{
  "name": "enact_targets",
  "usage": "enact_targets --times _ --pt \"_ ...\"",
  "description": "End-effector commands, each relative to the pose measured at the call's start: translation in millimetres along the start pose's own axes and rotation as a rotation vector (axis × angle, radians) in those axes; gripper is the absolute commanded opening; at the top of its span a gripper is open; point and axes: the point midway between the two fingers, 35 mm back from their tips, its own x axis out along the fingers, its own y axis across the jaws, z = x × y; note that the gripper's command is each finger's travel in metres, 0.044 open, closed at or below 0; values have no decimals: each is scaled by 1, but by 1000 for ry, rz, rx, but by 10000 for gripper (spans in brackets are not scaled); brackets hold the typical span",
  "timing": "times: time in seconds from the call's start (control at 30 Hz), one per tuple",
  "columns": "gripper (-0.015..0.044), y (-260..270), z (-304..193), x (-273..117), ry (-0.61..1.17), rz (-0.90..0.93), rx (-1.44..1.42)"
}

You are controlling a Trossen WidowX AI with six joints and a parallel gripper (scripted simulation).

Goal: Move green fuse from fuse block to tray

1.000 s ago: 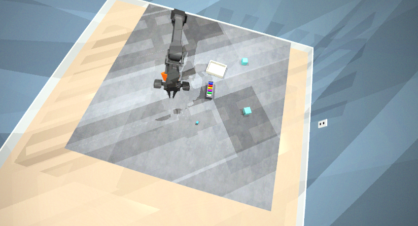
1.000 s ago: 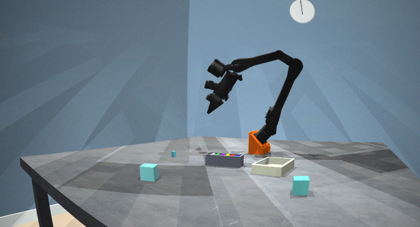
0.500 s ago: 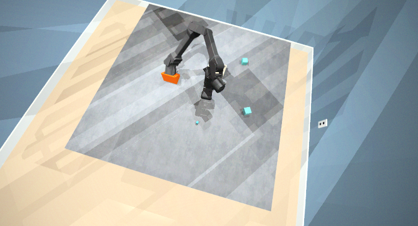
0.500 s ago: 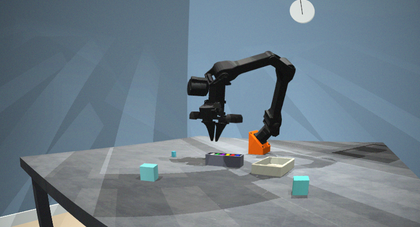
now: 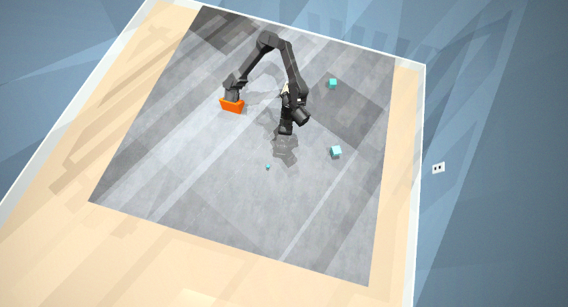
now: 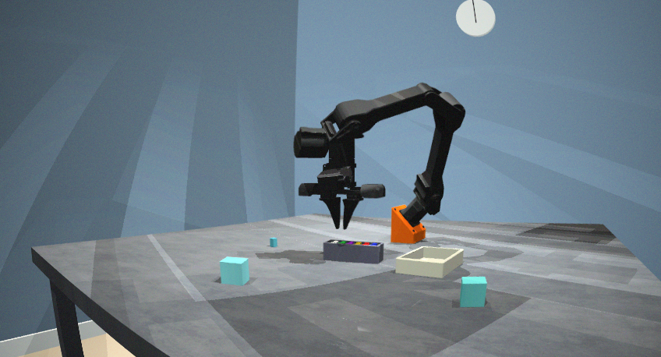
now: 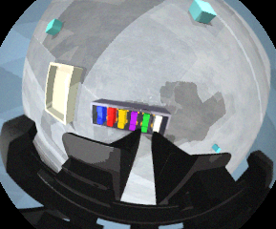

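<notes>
Jaws (image 5: 285, 123) (image 6: 341, 227) point straight down above the fuse block (image 6: 352, 253) (image 7: 128, 105), parted by a narrow slot with nothing between them. Air shows between their tips and the block's top edge in the exterior view, so they clear it. The green fuse (image 6: 342, 242) (image 7: 145, 122) sits in the block, second from one end of the row. Its room sideways is tight: the white fuse (image 6: 334, 242) (image 7: 157, 124) fills the end place on one side, the purple fuse (image 6: 350, 242) (image 7: 134, 120) stands on the other. Past purple come the yellow fuse (image 6: 358, 243) (image 7: 122, 118), red fuse (image 6: 366, 243) (image 7: 112, 116) and blue fuse (image 6: 374, 244) (image 7: 100, 114).

Beyond the blue end, a strip of bench (image 5: 239, 184) (image 6: 139, 270) (image 7: 128, 57) separates the block from the cream tray (image 5: 284, 89) (image 6: 419, 267) (image 7: 72, 97), whose low walls leave its top open. From above, the arm (image 5: 295, 64) (image 6: 443, 140) hides the block and most of the tray. It arches high from its orange base (image 5: 231, 106) (image 6: 399, 231). Two larger turquoise blocks, one (image 5: 332, 83) (image 6: 472, 292) (image 7: 54, 27) on the tray's side and another (image 5: 335, 150) (image 6: 234, 270) (image 7: 202, 11) well apart from it, stand inside the bench edges, as does a tiny turquoise block (image 5: 267, 166) (image 6: 273, 242) (image 7: 216, 148).
</notes>
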Motion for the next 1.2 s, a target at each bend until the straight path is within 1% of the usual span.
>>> enact_targets --times 0.0,1.17 --pt "68 0 0 5 -1 5 4" --pt "68 2 -1 32 -2 6 3"
